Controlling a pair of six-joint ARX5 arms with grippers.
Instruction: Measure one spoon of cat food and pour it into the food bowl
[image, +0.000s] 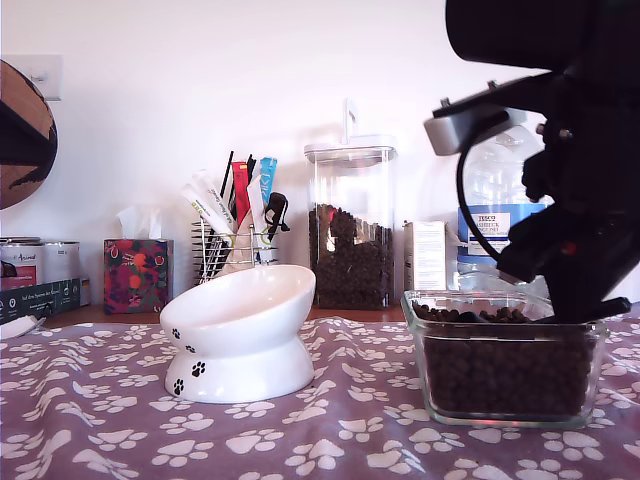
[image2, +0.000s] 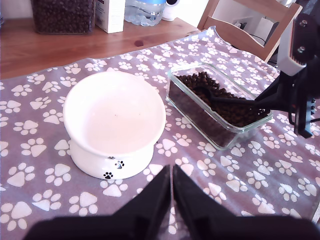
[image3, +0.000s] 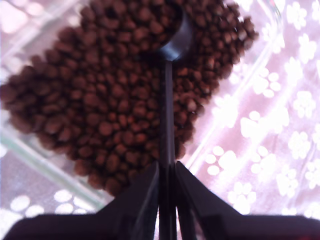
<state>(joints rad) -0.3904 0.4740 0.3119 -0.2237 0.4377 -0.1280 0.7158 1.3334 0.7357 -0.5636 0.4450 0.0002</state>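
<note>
Purple cloth (image: 100, 400) printed with white paw marks covers the table, with a strip of bare wood behind it and a pale wall beyond. On the cloth stands the bowl (image: 245, 335), white with small black paws on its base, its rim tilted toward the exterior view's left; it holds nothing. Well apart from it, toward the exterior view's right, sits a clear glass dish (image: 505, 355) filled with kibble (image: 505, 375). My second gripper (image3: 166, 175) hangs over that dish and has its jaws clamped on the thin handle of the spoon (image3: 170, 45), whose round black cup is sunk among the kibble near the middle of the heap, pellets lying inside the cup. In the first wrist view the spoon's handle runs from the dish up to that gripper at a slant. My first gripper (image2: 171, 187) hovers over the cloth just beside the bowl's base, its jaws pressed nearly together with only a sliver between them and nothing held. Along the wall stand a tall clear canister (image: 350, 225) partly full of kibble, a wire holder (image: 235, 225) of pens and tubes, and a tissue box (image: 137, 272).
</note>
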